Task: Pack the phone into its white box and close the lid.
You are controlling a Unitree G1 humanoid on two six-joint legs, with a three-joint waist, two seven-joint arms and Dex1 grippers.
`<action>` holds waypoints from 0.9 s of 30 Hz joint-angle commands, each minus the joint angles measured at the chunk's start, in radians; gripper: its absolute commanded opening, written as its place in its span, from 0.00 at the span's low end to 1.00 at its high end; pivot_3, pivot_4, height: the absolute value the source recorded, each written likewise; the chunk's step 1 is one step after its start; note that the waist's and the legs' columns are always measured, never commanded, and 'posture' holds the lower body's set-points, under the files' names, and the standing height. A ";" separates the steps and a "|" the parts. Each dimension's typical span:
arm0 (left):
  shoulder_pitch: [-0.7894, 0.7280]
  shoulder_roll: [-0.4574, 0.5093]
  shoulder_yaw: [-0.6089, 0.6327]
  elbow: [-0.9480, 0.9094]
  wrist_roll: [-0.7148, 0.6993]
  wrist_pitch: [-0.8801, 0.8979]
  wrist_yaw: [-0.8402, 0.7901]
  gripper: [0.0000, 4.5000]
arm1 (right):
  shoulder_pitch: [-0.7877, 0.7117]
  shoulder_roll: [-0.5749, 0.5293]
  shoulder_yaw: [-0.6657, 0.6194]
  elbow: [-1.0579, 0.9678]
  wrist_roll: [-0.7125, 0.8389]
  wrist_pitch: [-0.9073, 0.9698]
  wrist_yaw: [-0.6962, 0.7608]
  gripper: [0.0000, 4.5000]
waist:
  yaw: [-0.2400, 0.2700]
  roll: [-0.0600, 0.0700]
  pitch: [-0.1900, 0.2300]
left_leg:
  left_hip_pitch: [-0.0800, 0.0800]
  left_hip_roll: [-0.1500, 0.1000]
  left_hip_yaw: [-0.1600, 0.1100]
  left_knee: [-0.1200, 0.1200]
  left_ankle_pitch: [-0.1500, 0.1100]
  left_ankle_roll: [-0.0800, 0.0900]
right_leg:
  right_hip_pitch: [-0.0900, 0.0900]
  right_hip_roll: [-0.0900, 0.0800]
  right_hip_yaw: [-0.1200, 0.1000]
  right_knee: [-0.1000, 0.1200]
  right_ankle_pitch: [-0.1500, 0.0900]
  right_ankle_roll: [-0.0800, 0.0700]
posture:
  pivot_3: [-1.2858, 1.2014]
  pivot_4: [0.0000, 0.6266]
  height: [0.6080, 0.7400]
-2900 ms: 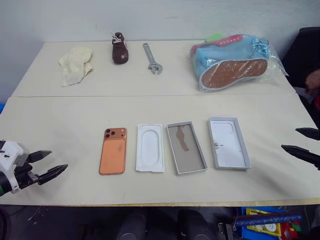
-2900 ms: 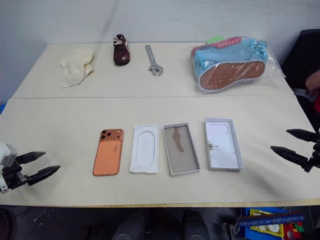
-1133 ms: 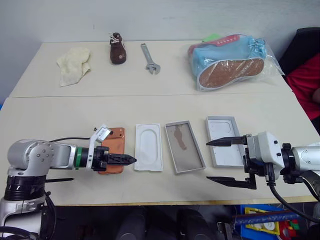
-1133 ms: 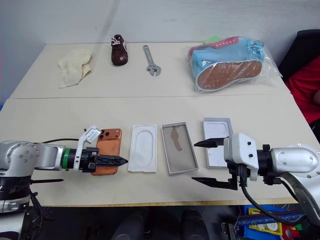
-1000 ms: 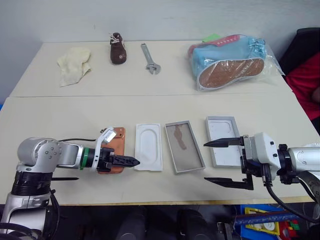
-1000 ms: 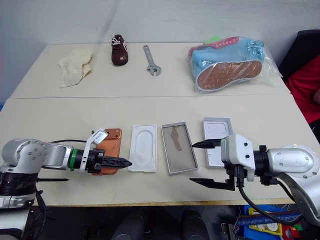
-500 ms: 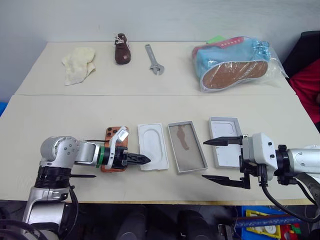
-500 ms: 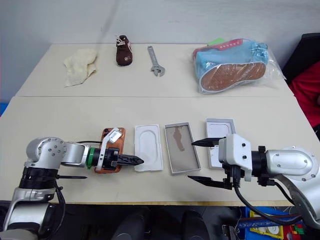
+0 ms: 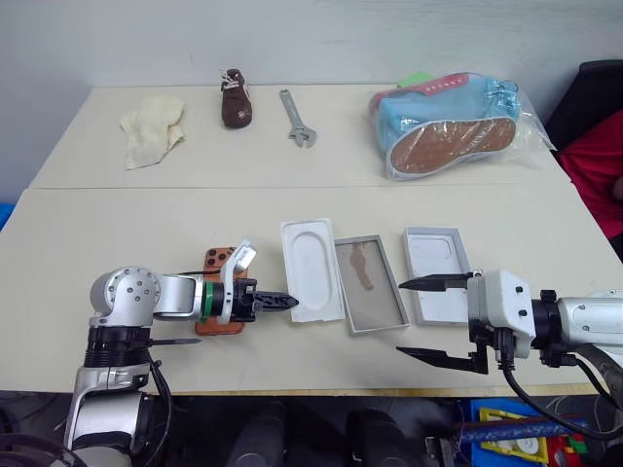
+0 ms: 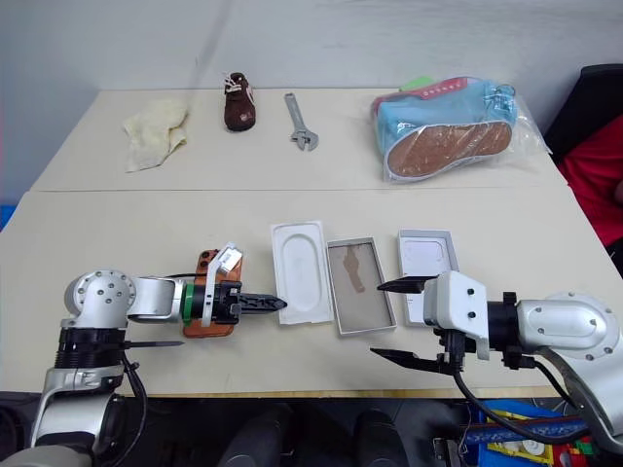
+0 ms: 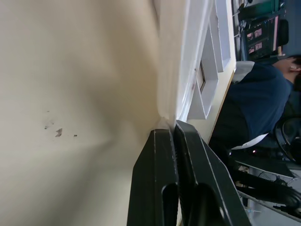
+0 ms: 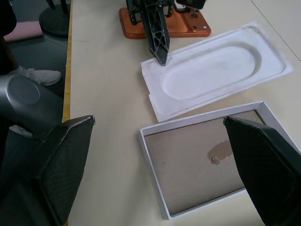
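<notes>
Left claw: your left claw (image 9: 289,303) is pressing its two black fingers tight together, with the tips touching the near corner of the white insert (image 9: 313,269). It is reaching over the phone (image 9: 218,289).
Right claw: your right claw (image 9: 421,319) is spreading its fingers wide and holding nothing. It is hanging near the front edge of the table.
Phone: it is lying flat on the table, camera side up, left of the insert.
White box: the white box (image 9: 370,284) is sitting open, just right of the insert.
Lid: the lid (image 9: 441,274) is lying right of the box, white inside facing up.
Table: the pale table (image 9: 146,229) is carrying a cloth (image 9: 150,126), a small brown shoe (image 9: 234,96), a wrench (image 9: 297,116) and a bagged blue shoe (image 9: 453,120) along the far side.
Room: a plain wall is standing behind, and a person in red (image 9: 596,156) is sitting at the right.
</notes>
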 commanded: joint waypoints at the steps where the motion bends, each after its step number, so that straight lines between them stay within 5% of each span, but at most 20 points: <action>1: 0.041 0.100 0.026 0.000 -0.070 0.008 -0.011 0.01 | -0.014 -0.011 0.075 0.002 -0.092 -0.053 0.000 1.00 | -0.007 -0.001 0.000 | 0.000 0.001 0.000 0.000 0.000 -0.001 | -0.001 0.001 0.001 0.000 0.000 0.000 | 0.52 0.24 1.00; 7: 0.095 0.315 0.017 -0.064 -0.247 0.008 -0.138 0.01 | -0.079 0.058 0.277 0.128 -0.285 -0.163 -0.023 1.00 | -0.022 -0.002 0.001 | -0.001 0.002 0.000 -0.001 -0.001 -0.002 | -0.004 0.002 0.003 0.001 -0.001 -0.002 | 0.52 0.24 1.00; 11: 0.090 0.361 0.004 -0.071 -0.283 0.008 -0.162 0.00 | -0.134 0.122 0.373 0.254 -0.365 -0.236 -0.017 0.78 | -0.015 -0.002 0.001 | -0.001 0.002 0.000 -0.001 -0.002 -0.003 | -0.003 0.000 0.003 -0.001 0.000 -0.002 | 0.52 0.24 1.00; 21: 0.051 0.280 0.012 -0.049 -0.286 0.008 -0.093 0.00 | -0.208 0.228 0.447 0.361 -0.375 -0.265 0.002 0.01 | -0.015 -0.002 0.001 | -0.001 0.002 0.000 -0.001 -0.002 -0.002 | -0.004 0.001 0.003 -0.001 -0.001 -0.002 | 0.52 0.24 1.00; 27: 0.024 0.173 -0.002 -0.045 -0.323 0.008 -0.005 0.00 | -0.212 0.284 0.489 0.314 -0.420 -0.198 -0.049 0.01 | -0.017 -0.002 0.001 | -0.001 0.002 0.000 -0.001 -0.002 -0.002 | -0.004 0.001 0.002 0.000 -0.001 -0.002 | 0.52 0.24 1.00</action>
